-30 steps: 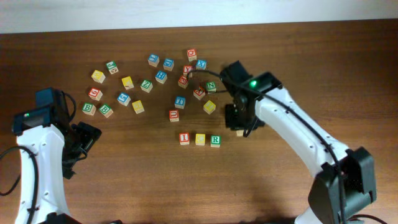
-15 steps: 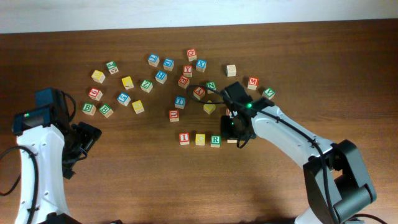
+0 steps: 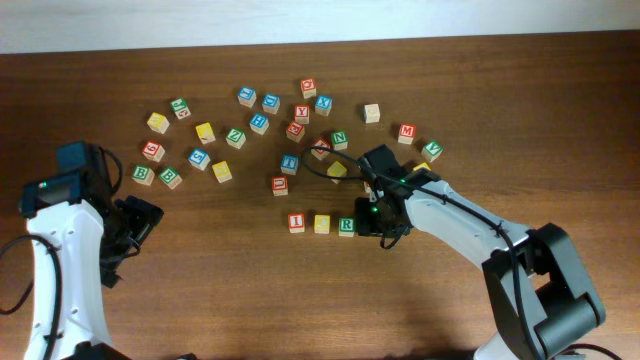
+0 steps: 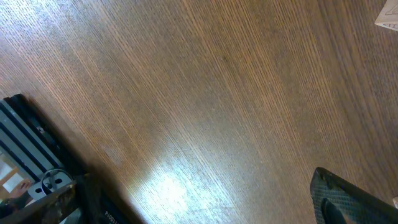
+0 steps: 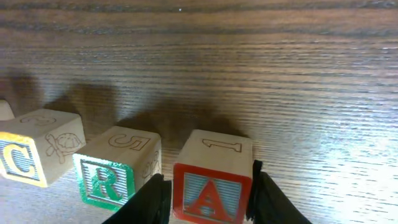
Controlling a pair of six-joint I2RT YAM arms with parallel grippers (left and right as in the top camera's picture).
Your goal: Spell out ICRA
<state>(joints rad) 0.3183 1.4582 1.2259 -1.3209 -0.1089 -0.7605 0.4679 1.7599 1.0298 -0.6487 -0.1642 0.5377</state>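
Note:
The red "I" cube (image 3: 297,222), yellow "C" cube (image 3: 322,223) and green "R" cube (image 3: 346,226) stand in a row at the table's middle. My right gripper (image 3: 373,222) sits just right of the "R" and hides the "A" from overhead. In the right wrist view the gripper (image 5: 209,198) has opened slightly around the red "A" cube (image 5: 212,185), one finger on each side, close beside the "R" (image 5: 107,178) and in line with the "C" (image 5: 23,159). My left gripper (image 3: 133,226) is open and empty at the far left, over bare wood.
Many other letter cubes lie scattered behind the row, the nearest a red one (image 3: 337,170). A red "M" cube (image 3: 406,132) and a pale cube (image 3: 372,113) lie back right. Green cubes (image 3: 143,175) lie near the left arm.
My right gripper has come forward and left with the cube, from behind the row down to the spot right of the "R". The left arm has not moved.

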